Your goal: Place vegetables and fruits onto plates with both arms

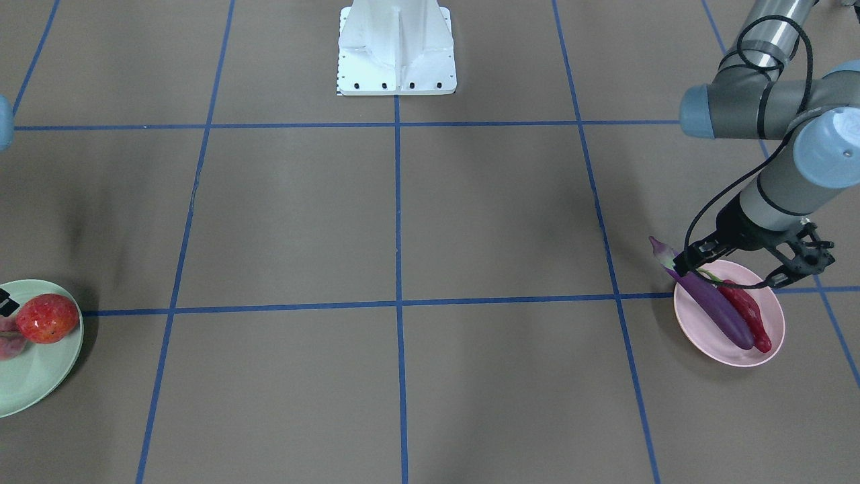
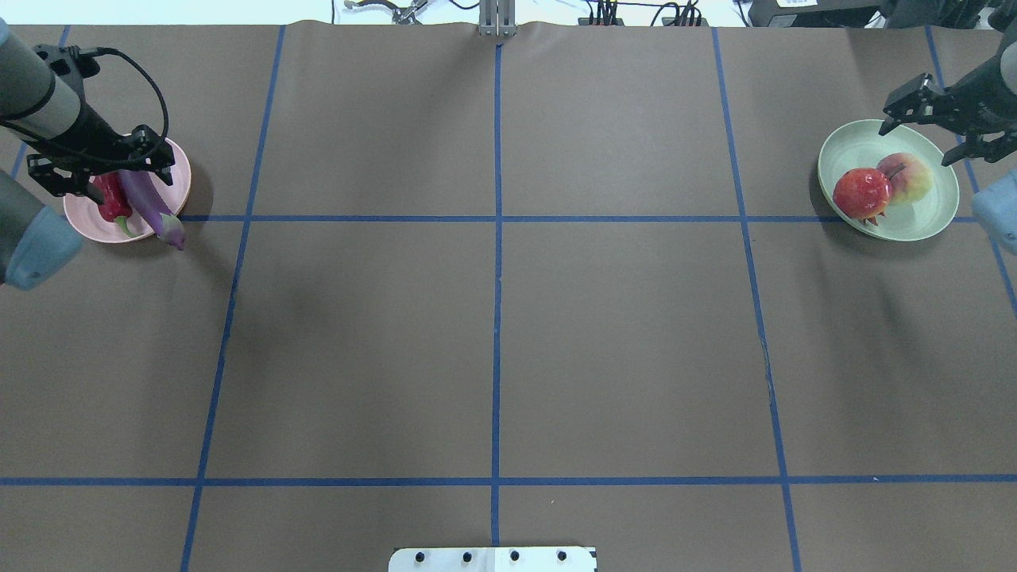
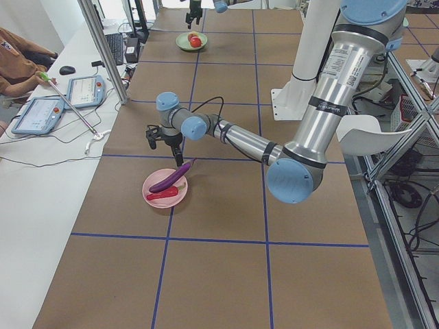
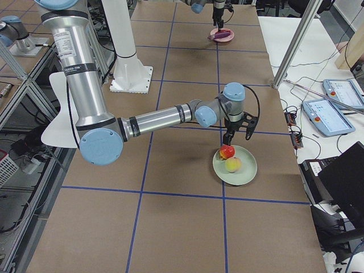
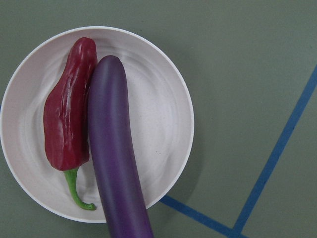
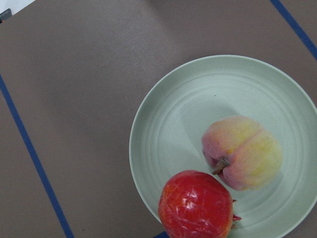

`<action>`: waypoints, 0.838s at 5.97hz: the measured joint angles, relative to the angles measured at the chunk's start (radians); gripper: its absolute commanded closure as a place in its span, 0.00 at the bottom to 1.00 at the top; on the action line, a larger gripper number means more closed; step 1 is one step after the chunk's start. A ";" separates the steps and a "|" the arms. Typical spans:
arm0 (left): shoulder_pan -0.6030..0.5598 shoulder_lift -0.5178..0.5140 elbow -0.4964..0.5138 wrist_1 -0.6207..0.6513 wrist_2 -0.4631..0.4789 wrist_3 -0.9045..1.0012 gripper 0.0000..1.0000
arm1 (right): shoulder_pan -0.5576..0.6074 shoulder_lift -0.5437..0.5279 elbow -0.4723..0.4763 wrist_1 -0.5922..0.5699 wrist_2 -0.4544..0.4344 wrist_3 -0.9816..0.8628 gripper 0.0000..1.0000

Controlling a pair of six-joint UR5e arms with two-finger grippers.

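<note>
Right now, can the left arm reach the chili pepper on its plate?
Probably yes: the left gripper hangs open over the pink plate; the chili pepper lies uncovered, eggplant against one side.

Overhead looks down from behind the base [image 2: 493, 559]; the front view faces it steeply. Side cameras sight along the table [image 3: 226, 274] from each end. Wrists are close, straight down: left over pink plate [image 5: 163, 124], right over green plate [image 6: 173, 124]. All fixed views share both plates.
</note>
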 measured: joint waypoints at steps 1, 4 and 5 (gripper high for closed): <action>-0.025 0.048 -0.039 -0.001 -0.004 0.106 0.00 | 0.044 -0.010 0.013 -0.066 0.035 -0.166 0.00; -0.224 0.227 -0.077 -0.003 -0.117 0.502 0.00 | 0.176 -0.119 0.041 -0.115 0.153 -0.547 0.00; -0.305 0.295 -0.079 -0.003 -0.159 0.609 0.00 | 0.198 -0.161 0.065 -0.116 0.165 -0.604 0.00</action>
